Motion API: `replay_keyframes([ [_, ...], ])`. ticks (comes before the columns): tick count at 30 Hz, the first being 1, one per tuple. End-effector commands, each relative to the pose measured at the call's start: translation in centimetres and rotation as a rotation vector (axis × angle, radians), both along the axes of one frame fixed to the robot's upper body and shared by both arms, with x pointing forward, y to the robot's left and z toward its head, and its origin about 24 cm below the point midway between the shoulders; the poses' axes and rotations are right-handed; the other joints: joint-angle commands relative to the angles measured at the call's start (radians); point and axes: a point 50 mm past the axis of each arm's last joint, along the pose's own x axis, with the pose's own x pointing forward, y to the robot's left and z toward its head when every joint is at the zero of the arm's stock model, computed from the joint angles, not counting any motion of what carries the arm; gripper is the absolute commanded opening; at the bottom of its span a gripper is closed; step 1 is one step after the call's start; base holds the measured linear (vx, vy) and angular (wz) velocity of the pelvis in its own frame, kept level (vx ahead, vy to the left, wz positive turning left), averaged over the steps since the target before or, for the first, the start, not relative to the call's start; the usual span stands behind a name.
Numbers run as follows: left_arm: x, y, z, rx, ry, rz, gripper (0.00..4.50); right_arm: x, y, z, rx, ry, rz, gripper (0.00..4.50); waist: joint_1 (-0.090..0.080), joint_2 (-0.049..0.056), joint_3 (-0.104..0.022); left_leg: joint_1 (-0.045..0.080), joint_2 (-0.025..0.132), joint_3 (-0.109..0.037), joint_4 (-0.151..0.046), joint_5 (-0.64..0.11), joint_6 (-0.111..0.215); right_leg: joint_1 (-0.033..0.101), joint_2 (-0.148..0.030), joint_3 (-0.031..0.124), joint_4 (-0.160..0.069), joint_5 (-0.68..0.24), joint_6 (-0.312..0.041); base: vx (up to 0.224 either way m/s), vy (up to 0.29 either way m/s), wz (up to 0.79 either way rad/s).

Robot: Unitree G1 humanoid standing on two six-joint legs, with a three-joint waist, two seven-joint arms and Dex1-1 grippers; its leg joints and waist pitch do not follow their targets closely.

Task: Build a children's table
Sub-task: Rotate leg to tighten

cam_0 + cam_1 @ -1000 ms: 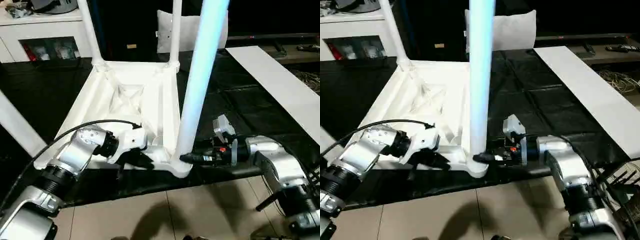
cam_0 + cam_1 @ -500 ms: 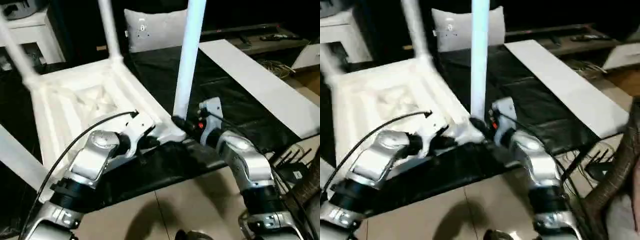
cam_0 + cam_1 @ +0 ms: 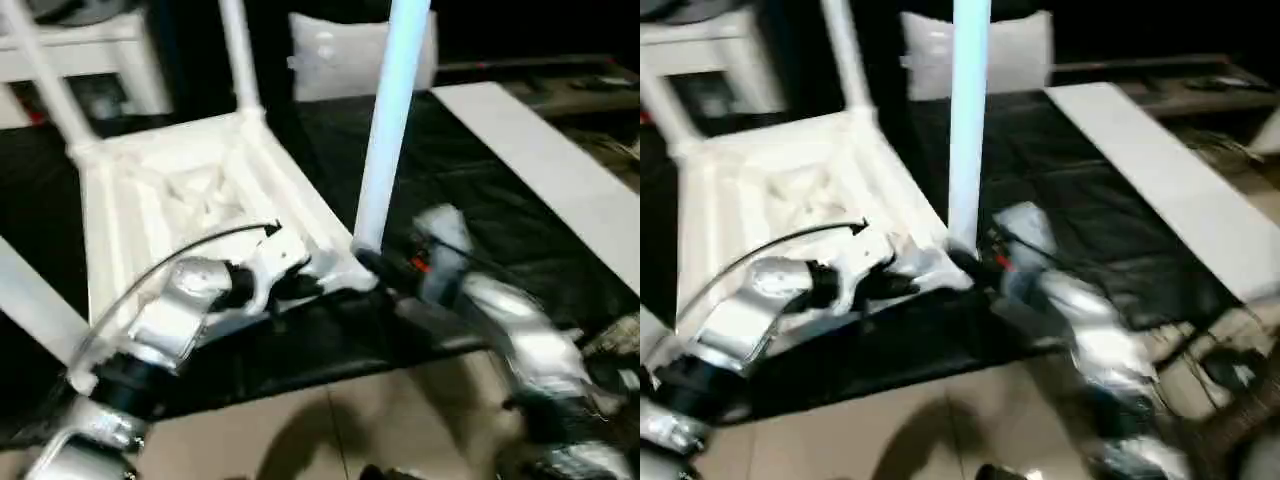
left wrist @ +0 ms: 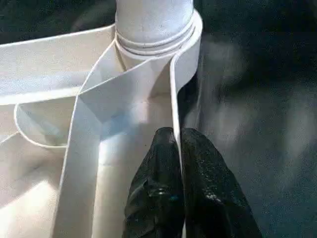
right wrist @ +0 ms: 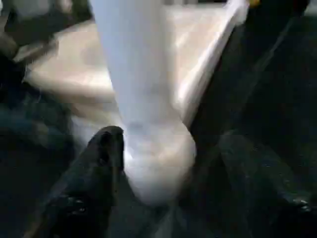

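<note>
Children's table [image 3: 190, 190] lies upside down on a black mat [image 3: 470, 190] on a raised work table, ribbed underside up, legs rising from its corner sockets. At the near corner of the top stands one leg [image 3: 385, 130], upright in its socket. The left gripper [image 4: 181, 148] has its two black fingers pressed together on the thin rim wall of the top, just beside that socket. The right gripper [image 5: 163, 163] is partly open on either side of the leg's base; one finger [image 5: 101, 158] lies against it. A flat white board [image 3: 550, 170] lies along the mat's right edge.
</note>
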Motion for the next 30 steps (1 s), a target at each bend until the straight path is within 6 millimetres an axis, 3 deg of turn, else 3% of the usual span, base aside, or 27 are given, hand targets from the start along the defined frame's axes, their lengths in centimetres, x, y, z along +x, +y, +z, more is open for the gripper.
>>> replay_keyframes([
  [1, 1.0, -1.0, 2.5, 0.002, -0.135, -0.096, 0.0, -0.4, 0.3, 0.9, 0.029, -0.039, 0.067, 3.81, 0.003, -0.002, -0.079, -0.01, -0.018, 0.032, -0.066, -0.088, 0.098, 0.088, -0.048, 0.062, -0.067, -0.363, -0.032, 0.0, 0.0, 0.0],
  [4, 1.9, -0.1, 2.8, -0.001, -0.133, -0.042, 0.0, -1.1, -0.9, 0.8, 0.036, -0.026, 0.0, 4.05, 0.006, 0.001, -0.076, -0.005, -0.016, 0.033, -0.067, -0.102, 0.084, 0.082, -0.048, 0.059, -0.076, -0.394, -0.032, 0.0, 0.0, 0.0],
  [5, 2.0, 0.1, 3.0, -0.035, -0.118, -0.024, 0.27, -1.3, -1.2, 0.7, 0.046, -0.01, -0.043, 4.22, 0.013, 0.0, -0.077, 0.0, -0.015, 0.034, -0.067, -0.102, 0.079, 0.079, -0.05, 0.061, -0.076, -0.396, -0.036, 0.0, 0.0, 0.0],
  [6, 2.0, 0.1, 3.4, -0.09, -0.105, -0.003, 0.43, -1.5, -1.3, 0.6, 0.052, 0.004, -0.096, 4.28, 0.015, 0.002, -0.078, -0.007, -0.01, 0.03, -0.069, -0.088, 0.075, 0.085, -0.053, 0.063, -0.069, -0.376, -0.041, 0.0, 0.0, 0.0],
  [12, 1.6, 0.0, 3.8, -0.222, -0.096, 0.032, 0.97, -1.7, -0.9, 0.2, 0.031, 0.034, -0.197, 4.5, 0.021, -0.001, -0.078, -0.01, -0.013, 0.032, -0.069, -0.083, 0.059, 0.086, -0.055, 0.059, -0.068, -0.372, -0.048, 0.0, 0.0, 0.0],
  [15, 1.3, 0.5, 3.4, -0.258, -0.157, 0.128, 1.12, -2.0, 0.1, -0.2, -0.003, 0.053, -0.284, 4.5, 0.011, -0.004, -0.069, -0.004, -0.026, 0.038, -0.066, -0.145, 0.049, 0.081, -0.05, 0.046, -0.09, -0.494, 0.021, 0.0, 0.0, 0.0],
  [17, 0.8, 1.0, 3.0, -0.286, -0.18, 0.241, 1.4, -2.5, 0.8, -0.4, -0.024, 0.052, -0.344, 4.5, 0.003, -0.001, -0.063, 0.002, -0.03, 0.039, -0.065, -0.181, 0.042, 0.076, -0.046, 0.034, -0.105, -0.544, 0.057, 0.0, 0.0, 0.0],
  [18, 0.2, 1.1, 2.9, -0.341, -0.176, 0.326, 1.4, -2.8, 1.2, -0.2, -0.028, 0.034, -0.372, 4.5, -0.008, 0.011, -0.066, 0.004, -0.026, 0.037, -0.064, -0.2, 0.03, 0.079, -0.047, 0.029, -0.105, -0.543, 0.065, 0.0, 0.0, 0.0],
  [19, -0.3, 1.1, 3.1, -0.399, -0.172, 0.381, 1.4, -3.0, 1.4, 0.0, -0.015, 0.02, -0.38, 4.5, -0.012, 0.007, -0.063, 0.009, -0.031, 0.038, -0.061, -0.217, 0.042, 0.072, -0.04, 0.019, -0.121, -0.566, 0.084, 0.0, 0.0, 0.0],
  [20, -0.9, 1.0, 3.1, -0.432, -0.172, 0.427, 1.4, -3.2, 1.7, 0.0, -0.001, 0.031, -0.347, 4.5, -0.019, 0.007, -0.066, 0.006, -0.028, 0.037, -0.062, -0.224, 0.043, 0.078, -0.041, 0.017, -0.117, -0.559, 0.086, 0.0, 0.0, 0.0],
  [21, -0.9, 1.0, 3.1, -0.432, -0.172, 0.427, 1.4, -3.2, 1.7, 0.0, -0.001, 0.031, -0.347, 4.5, -0.02, 0.019, -0.066, 0.004, -0.025, 0.033, -0.064, -0.233, 0.045, 0.083, -0.042, 0.014, -0.116, -0.55, 0.082, 0.0, 0.0, 0.0],
  [22, -1.5, 0.7, 3.0, -0.467, -0.17, 0.471, 1.4, -3.2, 1.9, 0.2, -0.002, 0.014, -0.337, 4.5, -0.027, 0.018, -0.061, 0.011, -0.018, 0.03, -0.067, -0.269, 0.058, 0.077, -0.036, 0.011, -0.131, -0.564, 0.093, 0.0, 0.0, 0.0],
  [23, -2.0, 0.5, 2.8, -0.471, -0.179, 0.509, 1.4, -3.2, 2.1, 0.1, -0.008, 0.011, -0.333, 4.5, -0.036, 0.016, -0.058, 0.008, -0.014, 0.024, -0.071, -0.302, 0.06, 0.084, -0.036, 0.007, -0.13, -0.56, 0.094, 0.0, 0.0, 0.0],
  [24, -2.6, 0.3, 2.5, -0.471, -0.189, 0.552, 1.4, -3.2, 2.2, 0.0, -0.017, 0.006, -0.331, 4.5, -0.025, 0.01, -0.052, -0.056, -0.018, -0.022, -0.093, -0.345, 0.07, 0.137, -0.06, -0.031, -0.096, -0.542, 0.086, -0.009, -0.039, 0.21],
  [25, -2.7, 0.3, 2.4, -0.471, -0.192, 0.565, 1.4, -3.1, 2.3, 0.0, -0.019, 0.004, -0.331, 4.5, -0.042, 0.039, -0.048, -0.069, 0.057, -0.089, -0.154, -0.466, 0.087, 0.145, -0.052, 0.027, -0.005, -0.375, 0.041, -0.009, -0.039, 0.21],
  [26, -3.3, 0.1, 1.8, -0.452, -0.184, 0.626, 1.4, -3.1, 2.5, -0.1, -0.038, -0.007, -0.329, 4.5, -0.048, 0.035, -0.044, -0.04, 0.086, -0.14, -0.181, -0.601, 0.073, 0.117, -0.038, 0.068, 0.042, -0.271, -0.024, -0.001, -0.082, 0.53],
  [27, -3.6, 0.2, 1.2, -0.406, -0.186, 0.697, 1.4, -3.0, 2.7, -0.2, -0.054, -0.008, -0.322, 4.5, -0.057, 0.024, -0.031, -0.02, 0.091, -0.163, -0.194, -0.659, 0.069, 0.094, -0.025, 0.081, 0.072, -0.277, -0.077, 0.033, -0.102, 0.72],
  [28, -3.8, 0.3, 0.9, -0.402, -0.183, 0.735, 1.4, -2.9, 2.8, -0.2, -0.063, -0.013, -0.318, 4.5, -0.054, 0.016, -0.023, -0.026, 0.08, -0.159, -0.186, -0.655, 0.073, 0.093, -0.026, 0.094, 0.073, -0.317, -0.091, 0.033, -0.102, 0.72],
  [29, -4.0, 0.4, 0.7, -0.421, -0.17, 0.791, 1.4, -2.8, 2.8, -0.2, -0.066, -0.019, -0.323, 4.5, -0.043, -0.017, -0.021, -0.042, 0.002, -0.116, -0.122, -0.581, 0.054, 0.088, -0.037, 0.105, 0.012, -0.529, -0.11, 0.061, -0.172, 0.81],
  [30, -4.0, 0.4, 0.7, -0.421, -0.17, 0.791, 1.4, -2.8, 2.8, -0.2, -0.066, -0.019, -0.323, 4.5, -0.037, -0.027, -0.026, -0.009, -0.074, -0.069, -0.029, -0.465, 0.035, 0.049, -0.06, 0.071, -0.07, -0.726, -0.098, -0.022, -0.19, 0.59],
])
